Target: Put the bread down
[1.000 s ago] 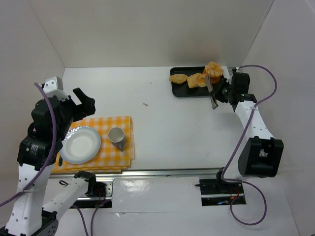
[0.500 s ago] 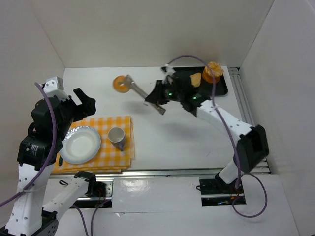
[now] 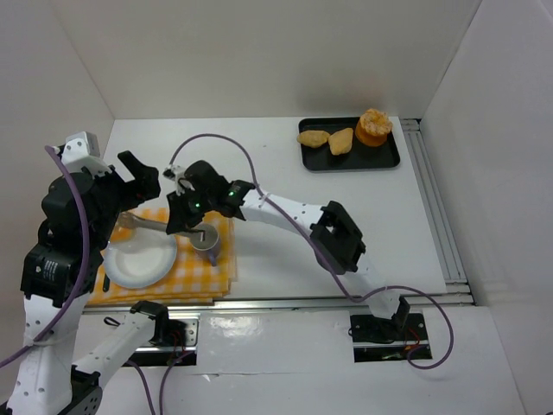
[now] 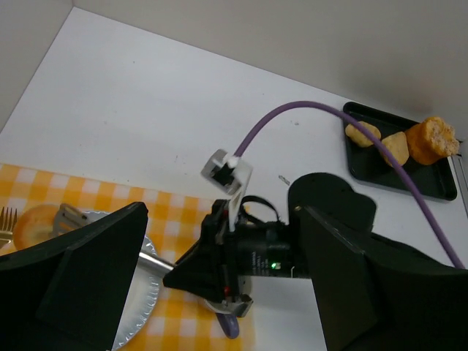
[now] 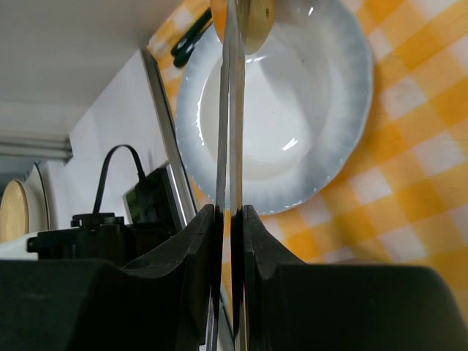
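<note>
Your right gripper (image 5: 230, 219) clamping narrow on tongs (image 5: 228, 110), wrist views showing bread (image 5: 257, 20) hanging at plate (image 5: 336, 110) rim, top view hiding it, your left gripper (image 4: 227, 212) gaping wide.

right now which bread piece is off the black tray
The round piece pinched in the tongs held by the right end effector, at the white plate rim; the other three lie on the tray.

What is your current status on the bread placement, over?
Left gripper open, empty. Right gripper shut on metal tongs; round golden bread slice at their tip, over rim of white plate. Grey mug beside plate.
</note>
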### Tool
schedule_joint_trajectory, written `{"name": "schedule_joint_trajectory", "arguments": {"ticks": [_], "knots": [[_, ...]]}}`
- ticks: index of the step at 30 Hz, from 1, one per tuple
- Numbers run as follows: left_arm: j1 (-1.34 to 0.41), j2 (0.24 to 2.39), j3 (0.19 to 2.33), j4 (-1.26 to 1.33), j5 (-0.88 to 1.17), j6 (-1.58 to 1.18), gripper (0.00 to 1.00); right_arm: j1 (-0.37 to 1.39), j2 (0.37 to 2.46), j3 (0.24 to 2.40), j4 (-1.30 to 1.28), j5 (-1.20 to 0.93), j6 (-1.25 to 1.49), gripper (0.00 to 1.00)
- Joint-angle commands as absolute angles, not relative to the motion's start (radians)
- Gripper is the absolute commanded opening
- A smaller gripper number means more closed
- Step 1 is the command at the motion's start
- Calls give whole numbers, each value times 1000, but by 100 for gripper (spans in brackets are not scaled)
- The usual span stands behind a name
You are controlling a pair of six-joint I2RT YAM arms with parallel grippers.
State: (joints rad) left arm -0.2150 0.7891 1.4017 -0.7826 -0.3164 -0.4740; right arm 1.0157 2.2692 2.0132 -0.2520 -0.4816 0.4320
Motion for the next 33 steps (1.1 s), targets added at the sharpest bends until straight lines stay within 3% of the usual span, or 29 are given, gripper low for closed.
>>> {"name": "schedule_joint_trajectory", "arguments": {"ticks": [1,8,11,15,17,20,28,33], "knots": [[-219,776,1424,-747,-334,-456,99,1042,2289,2115,-344,-488,391,0],[-219,776,1414,-747,-334,-456,99,1042,2253,2033,-321,-466,402,0],[-219,776,1405,-747,-334,-456,99,1032,2253,2033,-347,-466,390,10],[-219,785,1405,-747,-325,-456,99,1032,2221,2022,-347,-466,390,46],[-219,785,1405,-747,-325,-456,99,1023,2208,2011,-336,-456,390,52],[-219,785,1405,-747,-325,-456,99,1014,2168,2000,-327,-443,390,57],[-219,785,1414,-747,-305,-456,99,954,2004,1947,-293,-316,381,57],[-219,785,1414,-747,-305,-456,99,812,1870,1772,-302,-184,383,57]]}}
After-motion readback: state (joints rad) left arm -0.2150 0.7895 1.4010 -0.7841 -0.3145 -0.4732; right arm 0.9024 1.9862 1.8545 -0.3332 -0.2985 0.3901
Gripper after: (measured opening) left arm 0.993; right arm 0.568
